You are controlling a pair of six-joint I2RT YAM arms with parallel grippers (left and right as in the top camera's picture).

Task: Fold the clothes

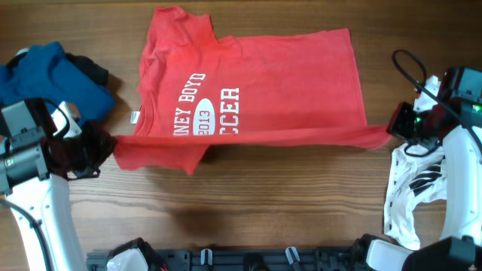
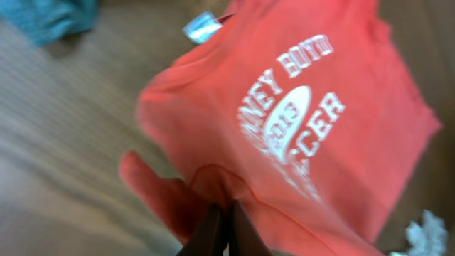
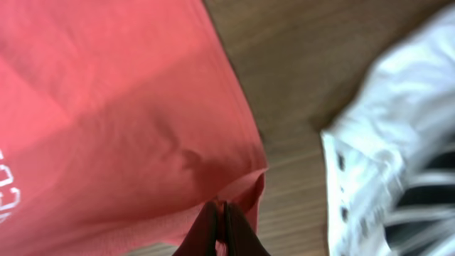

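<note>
left gripper [image 1: 102,145] mid-left and right gripper [image 1: 386,135] mid-right each pinch the red t-shirt [image 1: 279,83] by its lower edge, likely stretching it to fold

Your left tool [image 1: 102,143] and right tool [image 1: 392,132] pinch opposite ends of the red cotton T-shirt [image 1: 286,83], its near edge stretched across the wooden counter [image 1: 271,214].

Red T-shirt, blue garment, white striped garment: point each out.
red T-shirt [image 1: 301,75], overhead view, plain fabric right of the lettering
blue garment [image 1: 53,75], overhead view, middle of the pile
white striped garment [image 1: 410,177], overhead view, dark-striped patch
</note>
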